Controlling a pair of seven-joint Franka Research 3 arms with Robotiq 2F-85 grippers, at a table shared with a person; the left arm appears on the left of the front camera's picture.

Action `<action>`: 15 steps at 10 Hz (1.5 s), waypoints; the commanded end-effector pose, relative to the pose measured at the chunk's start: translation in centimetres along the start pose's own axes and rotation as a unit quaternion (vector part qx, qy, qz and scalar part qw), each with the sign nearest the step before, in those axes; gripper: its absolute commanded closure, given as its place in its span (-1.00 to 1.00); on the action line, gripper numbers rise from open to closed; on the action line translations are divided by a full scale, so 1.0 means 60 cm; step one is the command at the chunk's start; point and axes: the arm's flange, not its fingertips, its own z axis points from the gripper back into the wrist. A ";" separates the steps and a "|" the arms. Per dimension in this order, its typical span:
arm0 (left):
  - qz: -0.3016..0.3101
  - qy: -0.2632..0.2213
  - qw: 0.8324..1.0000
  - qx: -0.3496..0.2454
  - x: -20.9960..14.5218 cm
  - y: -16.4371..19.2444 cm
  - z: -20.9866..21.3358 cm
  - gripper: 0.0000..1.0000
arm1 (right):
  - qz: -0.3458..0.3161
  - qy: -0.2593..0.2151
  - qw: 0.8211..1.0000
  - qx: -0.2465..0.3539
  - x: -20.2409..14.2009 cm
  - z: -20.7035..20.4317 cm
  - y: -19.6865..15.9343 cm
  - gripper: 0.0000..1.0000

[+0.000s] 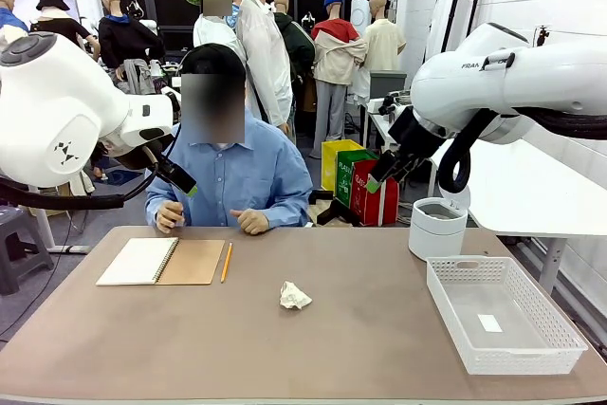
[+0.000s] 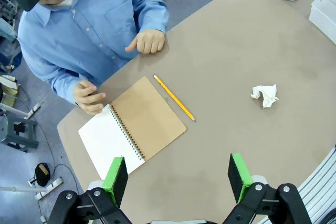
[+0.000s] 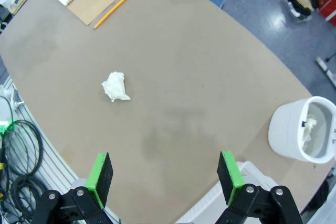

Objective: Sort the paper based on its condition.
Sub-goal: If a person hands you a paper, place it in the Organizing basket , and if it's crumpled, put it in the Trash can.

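A crumpled wad of paper [image 1: 295, 296] [image 2: 265, 95] [image 3: 115, 86] lies alone in the middle of the table. High above the table's left side hangs my left gripper [image 1: 185, 183] [image 2: 177, 178], open, with nothing between its green pads. My right gripper [image 1: 379, 177] [image 3: 164, 177] is raised over the right side near the white bin, also open and holding nothing. The wad sits well below and ahead of both. A small flat white piece [image 1: 489, 322] rests on the floor of the basket. Something white and crumpled [image 3: 314, 128] shows inside the bin.
A spiral notebook [image 1: 161, 261] [image 2: 131, 127] lies open at the far left, a yellow pencil [image 1: 226, 262] [image 2: 174, 98] beside it. The person's hands [image 1: 251, 222] [image 2: 149, 41] rest at the far edge. A white mesh basket [image 1: 560, 334] and a round white bin [image 1: 438, 230] [image 3: 286, 129] stand at the right.
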 end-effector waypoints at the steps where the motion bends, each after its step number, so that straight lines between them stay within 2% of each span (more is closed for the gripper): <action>1: -0.002 0.000 1.000 0.001 0.000 0.000 0.000 -1.00 | 0.000 0.000 1.000 0.000 0.000 0.000 0.000 -1.00; 4: -0.002 0.000 1.000 0.001 0.000 0.000 0.000 -1.00 | 0.057 0.001 0.998 0.017 0.027 -0.064 0.026 -1.00; 9: -0.002 0.000 1.000 0.001 0.000 0.000 0.000 -1.00 | 0.059 0.017 0.998 0.020 0.057 -0.187 0.054 -1.00; 12: -0.002 0.000 1.000 0.001 0.000 0.000 0.000 -1.00 | 0.043 0.019 0.999 0.019 0.049 -0.192 0.049 -1.00; 15: -0.002 0.000 1.000 0.001 0.000 0.000 0.000 -1.00 | 0.060 0.029 0.998 0.018 0.051 -0.206 0.058 -1.00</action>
